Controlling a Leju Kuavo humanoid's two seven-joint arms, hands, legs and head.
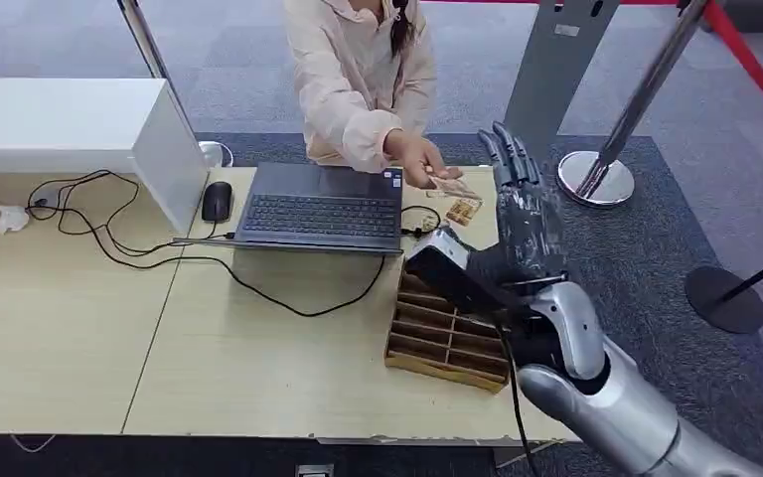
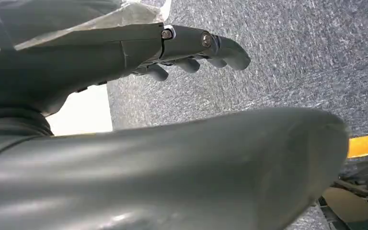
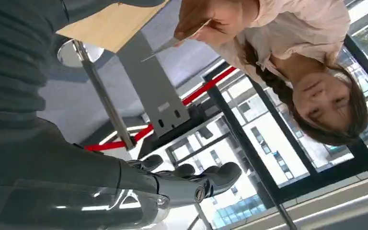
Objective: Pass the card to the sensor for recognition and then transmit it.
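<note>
The card (image 1: 447, 185) is held out in a person's hand (image 1: 419, 159) over the table (image 1: 258, 348), seemingly offered for handover. The right hand (image 1: 522, 214) is raised beside it, fingers spread and empty, apparently to receive it. The left hand (image 2: 187, 50) hangs empty over the floor, fingers loosely curled.

Reception or check-in counter in office-type building. Light wooden desk (image 1: 258, 348) carries open laptop (image 1: 320, 209), mouse (image 1: 217, 201), trailing black cables (image 1: 109, 243), wooden compartment tray (image 1: 437, 338), white partition box (image 1: 70, 124) at left. Grey carpet floor (image 1: 656, 229) beyond desk. Chrome queue posts (image 1: 616, 129) with red barrier belt (image 1: 750, 60); grey stand (image 1: 556, 70) behind. Person (image 1: 363, 70) stands across counter, visitor side. Right wrist view shows tall glazed walls (image 3: 268, 143), buildings outside.
</note>
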